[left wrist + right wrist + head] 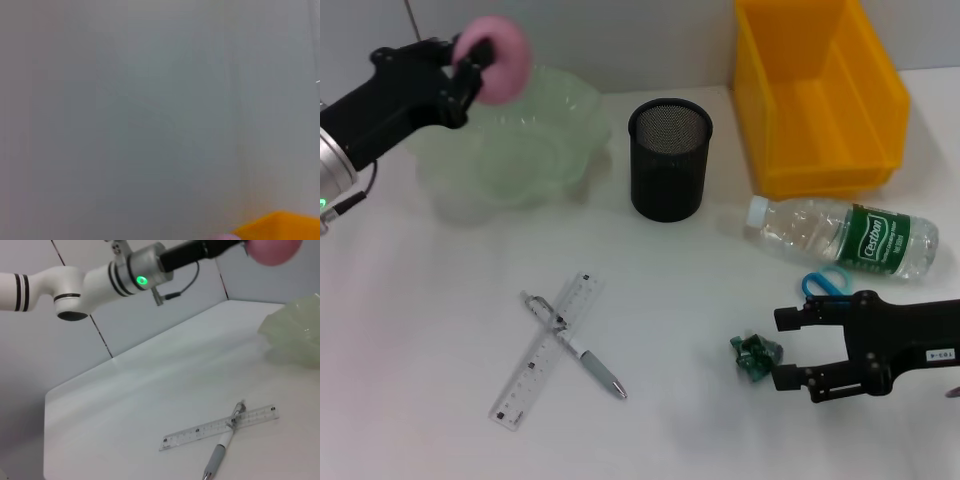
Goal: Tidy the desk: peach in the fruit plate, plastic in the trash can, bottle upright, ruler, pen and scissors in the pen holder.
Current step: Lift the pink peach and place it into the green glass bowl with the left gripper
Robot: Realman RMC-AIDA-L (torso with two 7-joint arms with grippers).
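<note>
Right gripper (782, 348) sits nearest, low over the desk (410, 330) at front right, jaws wide w/ nothing between them. Just beside its fingertips lies a small crumpled green plastic scrap (755, 354), apart from them. Scissors (825, 283) lie right behind the gripper; only the light blue loop handles show, rest hidden by the arm.

Front centre-left: ruler (546, 350) lies flat on a diagonal, pen (575, 346) laid across it, the two forming an X; same pair shows in the right wrist view.

Mid right: bottle (845, 237) is on its side, white cap toward the pen holder (669, 159), green label up. Pen holder stands upright at centre; nothing seen inside it.

Far right: trash can (818, 90) sits at the back edge, just behind the bottle.

Far left: fruit plate (520, 140) rests on the desk. Left gripper (472, 62) is raised above its back-left rim, jaws clamped on the peach (495, 57), which is in the air, not in the plate. Left wrist view shows only blank wall & a corner of the yellow can.
</note>
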